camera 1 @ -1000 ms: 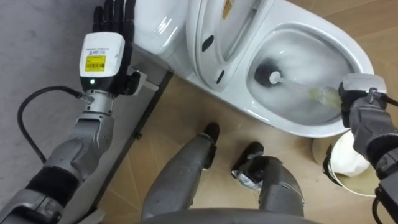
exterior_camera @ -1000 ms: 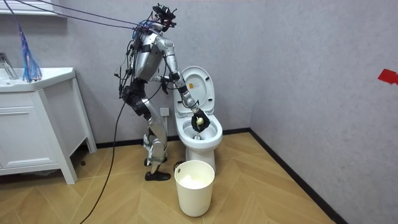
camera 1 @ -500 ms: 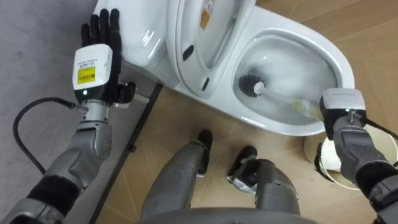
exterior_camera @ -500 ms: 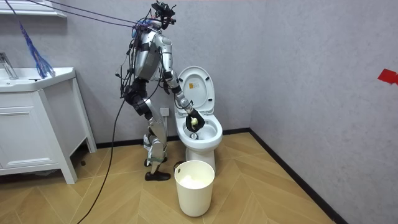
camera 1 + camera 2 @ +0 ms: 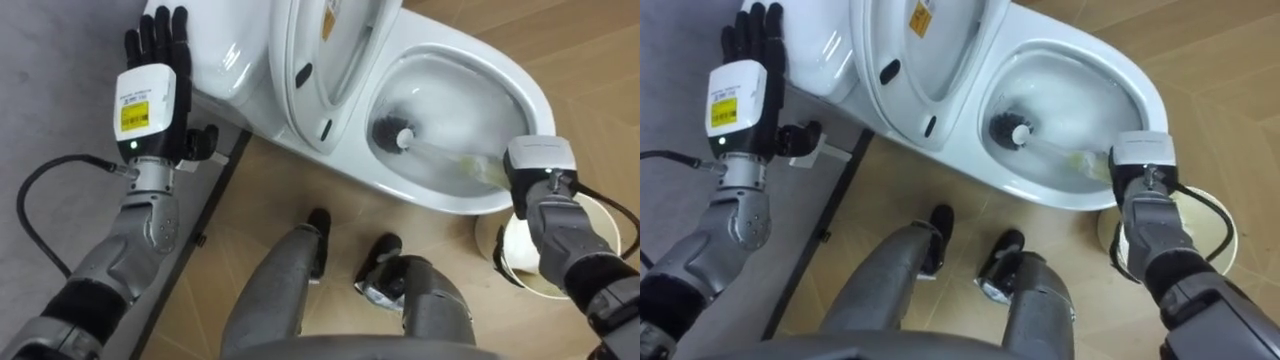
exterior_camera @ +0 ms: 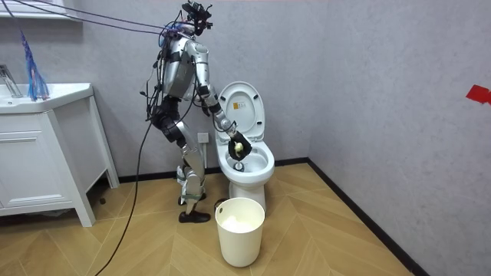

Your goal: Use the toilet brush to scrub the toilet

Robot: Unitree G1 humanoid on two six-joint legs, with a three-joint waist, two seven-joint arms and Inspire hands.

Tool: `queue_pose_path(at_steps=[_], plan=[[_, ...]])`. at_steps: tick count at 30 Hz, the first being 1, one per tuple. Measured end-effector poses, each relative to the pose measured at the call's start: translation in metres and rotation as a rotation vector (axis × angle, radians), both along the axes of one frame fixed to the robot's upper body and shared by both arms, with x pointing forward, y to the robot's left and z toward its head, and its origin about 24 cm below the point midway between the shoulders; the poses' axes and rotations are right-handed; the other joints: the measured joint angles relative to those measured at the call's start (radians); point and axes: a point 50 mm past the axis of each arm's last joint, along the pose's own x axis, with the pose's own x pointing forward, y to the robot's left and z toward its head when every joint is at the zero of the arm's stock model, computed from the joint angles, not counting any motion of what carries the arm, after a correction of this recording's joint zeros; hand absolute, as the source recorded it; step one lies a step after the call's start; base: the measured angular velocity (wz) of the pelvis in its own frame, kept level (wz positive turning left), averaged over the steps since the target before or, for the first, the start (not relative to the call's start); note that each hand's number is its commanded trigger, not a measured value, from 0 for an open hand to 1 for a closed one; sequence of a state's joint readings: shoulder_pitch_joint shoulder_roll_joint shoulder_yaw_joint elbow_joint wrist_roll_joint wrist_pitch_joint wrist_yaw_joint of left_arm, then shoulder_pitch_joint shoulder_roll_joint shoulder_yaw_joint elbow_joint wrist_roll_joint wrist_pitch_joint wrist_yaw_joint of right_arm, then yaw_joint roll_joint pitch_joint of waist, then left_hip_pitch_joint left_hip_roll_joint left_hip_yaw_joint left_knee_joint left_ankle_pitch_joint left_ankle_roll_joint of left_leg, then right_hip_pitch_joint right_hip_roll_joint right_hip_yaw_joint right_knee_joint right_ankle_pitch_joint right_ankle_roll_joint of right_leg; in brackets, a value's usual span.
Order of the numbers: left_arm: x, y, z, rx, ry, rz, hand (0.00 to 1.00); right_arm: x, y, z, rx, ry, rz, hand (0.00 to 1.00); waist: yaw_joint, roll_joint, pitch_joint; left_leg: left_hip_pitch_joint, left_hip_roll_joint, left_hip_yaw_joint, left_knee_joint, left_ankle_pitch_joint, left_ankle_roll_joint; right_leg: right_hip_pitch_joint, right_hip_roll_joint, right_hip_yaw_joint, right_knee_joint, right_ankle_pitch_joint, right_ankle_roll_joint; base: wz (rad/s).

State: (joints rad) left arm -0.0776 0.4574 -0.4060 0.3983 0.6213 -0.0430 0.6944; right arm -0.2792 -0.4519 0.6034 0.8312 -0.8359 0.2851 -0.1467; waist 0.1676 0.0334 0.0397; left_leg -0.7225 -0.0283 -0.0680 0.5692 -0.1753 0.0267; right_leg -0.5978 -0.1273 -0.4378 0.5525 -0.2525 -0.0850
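My right hand (image 5: 540, 168), clamped round the toilet brush (image 5: 430, 148), has swept its head left across the bowl (image 5: 520, 88), so scrubbing proceeds; my left hand (image 5: 150, 75) hovers flat-fingered.

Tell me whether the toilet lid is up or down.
Up. The lid stands raised behind the bowl, leaving it uncovered, and the brush reaches down into it.

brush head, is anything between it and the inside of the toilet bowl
Nothing visible. The brush head is already down inside the toilet bowl, the seat is raised out of the way, and the right hand holds the brush handle at the rim.
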Motion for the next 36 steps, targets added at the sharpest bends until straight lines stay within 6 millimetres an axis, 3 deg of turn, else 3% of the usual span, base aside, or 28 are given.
queue_pose_path(at_steps=[5, 14, 22, 24, 26, 28, 29, 33, 36], plan=[[-0.003, 0.004, 0.000, -0.001, -0.013, 0.017, 0.00, 0.002, 0.011, 0.003, 0.030, 0.021, -0.009, 1.00, 0.001, -0.001, -0.0012, 0.000, 0.016, 0.008, -0.004, -0.001, -0.002, 0.008, 0.018, -0.004, -0.026, 0.013, -0.009, -0.06], [-0.006, 0.005, -0.001, -0.002, -0.028, 0.032, 0.00, 0.001, 0.020, 0.006, 0.028, 0.044, -0.008, 1.00, -0.001, 0.000, -0.0031, 0.003, 0.019, 0.007, -0.016, -0.002, -0.007, 0.018, 0.034, -0.004, -0.058, 0.024, -0.010, -0.01], [0.001, -0.007, 0.004, 0.031, -0.046, -0.024, 0.00, 0.019, -0.003, 0.009, 0.129, 0.080, -0.193, 1.00, 0.052, 0.001, -0.0018, 0.004, 0.025, 0.011, -0.016, -0.002, -0.006, 0.008, 0.029, 0.006, -0.046, 0.028, -0.010, -0.03], [0.004, -0.011, 0.006, 0.045, -0.055, -0.049, 0.00, 0.025, -0.012, 0.009, 0.224, 0.086, -0.308, 1.00, 0.059, -0.005, 0.0021, 0.001, 0.011, 0.016, -0.019, 0.002, -0.003, -0.013, 0.008, 0.016, -0.009, 0.014, -0.009, 0.00], [0.006, -0.011, 0.009, 0.047, -0.065, -0.051, 0.00, 0.029, -0.017, 0.012, 0.301, 0.073, -0.388, 1.00, 0.061, -0.020, 0.0121, -0.005, 0.005, 0.024, -0.020, 0.004, -0.002, -0.032, -0.004, 0.023, 0.014, 0.002, -0.010, 0.00], [0.014, -0.012, 0.020, 0.049, -0.114, -0.056, 0.00, 0.035, -0.022, 0.017, 0.407, 0.035, -0.469, 1.00, 0.062, -0.056, 0.0338, -0.027, -0.002, 0.039, -0.016, 0.011, -0.001, -0.075, -0.021, 0.038, 0.056, -0.010, -0.014, 0.00], [0.015, -0.012, 0.022, 0.049, -0.123, -0.056, 0.00, 0.036, -0.023, 0.019, 0.429, 0.023, -0.485, 1.00, 0.062, -0.063, 0.0375, -0.035, -0.002, 0.040, -0.013, 0.011, -0.001, -0.084, -0.024, 0.039, 0.063, -0.011, -0.016, 0.00], [0.019, -0.012, 0.028, 0.058, -0.171, -0.058, 0.00, 0.038, -0.028, 0.023, 0.531, -0.016, -0.546, 1.00, 0.059, -0.083, 0.0442, -0.067, -0.004, 0.051, 0.021, 0.013, 0.001, -0.121, -0.032, 0.052, 0.095, -0.014, -0.016, -0.03], [0.020, -0.007, 0.029, 0.075, -0.176, -0.049, 0.00, 0.041, -0.029, 0.027, 0.533, -0.044, -0.537, 1.00, 0.045, -0.088, 0.0447, -0.068, -0.011, 0.054, 0.028, 0.016, 0.005, -0.127, -0.042, 0.057, 0.111, -0.017, -0.015, -0.04]])
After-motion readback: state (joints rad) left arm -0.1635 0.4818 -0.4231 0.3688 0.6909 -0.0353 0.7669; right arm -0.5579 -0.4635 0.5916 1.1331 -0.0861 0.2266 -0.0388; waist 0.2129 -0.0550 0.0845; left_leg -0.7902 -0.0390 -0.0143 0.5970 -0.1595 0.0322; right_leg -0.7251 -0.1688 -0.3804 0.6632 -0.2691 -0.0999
